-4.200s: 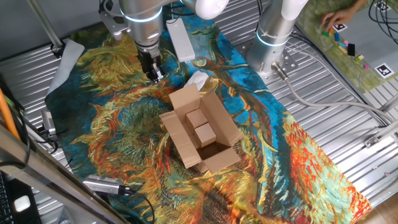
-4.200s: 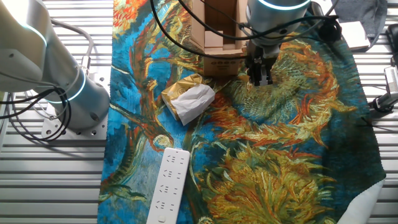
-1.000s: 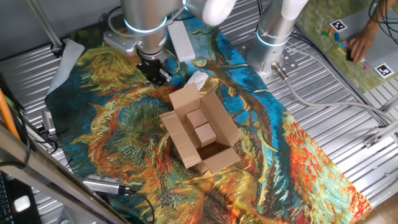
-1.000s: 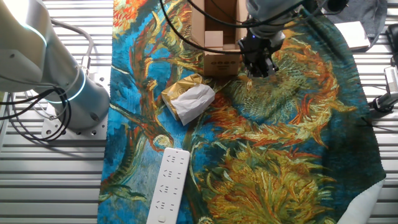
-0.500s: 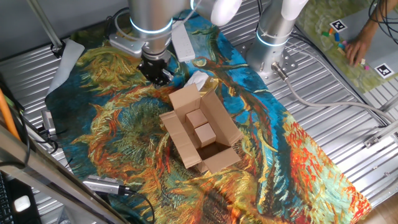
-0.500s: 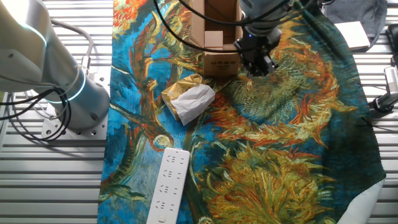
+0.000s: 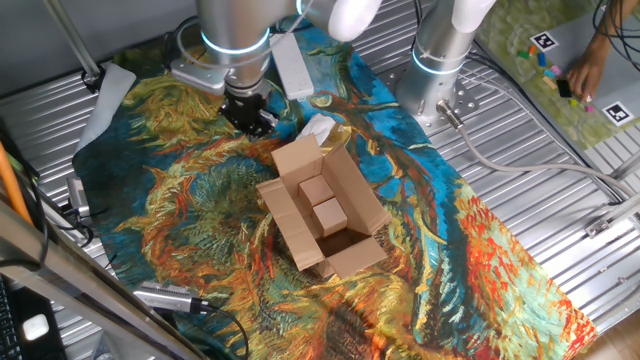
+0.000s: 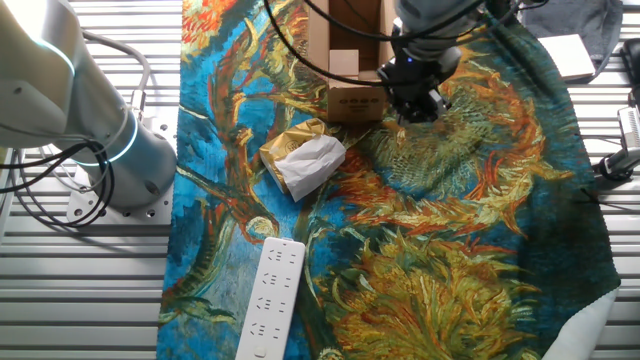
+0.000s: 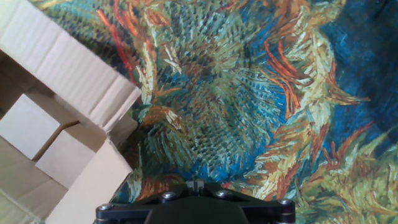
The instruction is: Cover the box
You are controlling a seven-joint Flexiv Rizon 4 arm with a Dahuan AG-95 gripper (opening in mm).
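Observation:
The brown cardboard box (image 7: 325, 212) stands open on the painted cloth, its four flaps spread out, with two small cardboard blocks (image 7: 322, 203) inside. It also shows at the top edge of the other fixed view (image 8: 355, 70) and at the left of the hand view (image 9: 59, 68). My gripper (image 7: 255, 122) hangs just off the box's far-left corner, well above the cloth, apart from the flaps. It shows beside the box's right wall in the other fixed view (image 8: 417, 106). In the hand view my fingertips (image 9: 196, 185) look closed together, with nothing between them.
Crumpled white paper (image 7: 318, 127) lies by the box's far flap, also in the other fixed view (image 8: 305, 163). A white power strip (image 8: 268, 298) lies on the cloth. A second arm's base (image 7: 440, 60) stands at the back right. A person's hand (image 7: 585, 65) is at the far right.
Since about four seconds ago my hand has turned at the wrist and shifted a little toward the box. Over the last half second it barely moves. The box has not moved.

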